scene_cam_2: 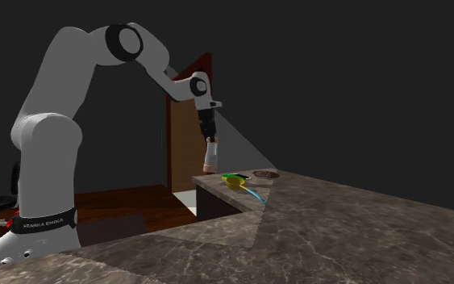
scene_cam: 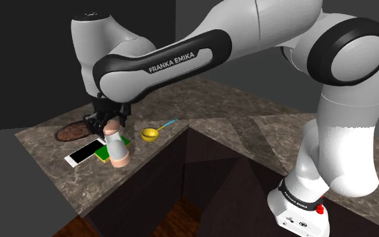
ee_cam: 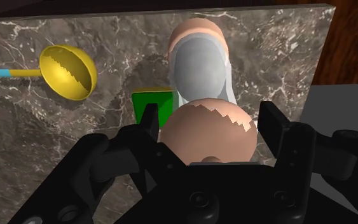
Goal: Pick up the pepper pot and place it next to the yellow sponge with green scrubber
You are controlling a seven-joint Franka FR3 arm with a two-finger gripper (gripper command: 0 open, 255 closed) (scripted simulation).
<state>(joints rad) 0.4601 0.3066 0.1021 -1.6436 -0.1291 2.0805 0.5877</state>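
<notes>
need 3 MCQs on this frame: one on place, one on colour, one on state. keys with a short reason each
1. In the shoulder view, where is the scoop relative to the pepper pot?
A. to its right, on the counter
B. on the floor
C. on top of it

2. What colour is the scoop's bowl?
A. red
B. yellow
C. black

3. What is the pincer doing?
A. open, far from the pot
B. shut on nothing
C. clasping the pot's top

Key:
1 A: the scoop lies on the counter, on the shoulder view's right of the pot.
2 B: the bowl is plainly yellow in the wrist view.
3 C: the wrist view shows it closed against both sides of the pot's rounded top.
</notes>
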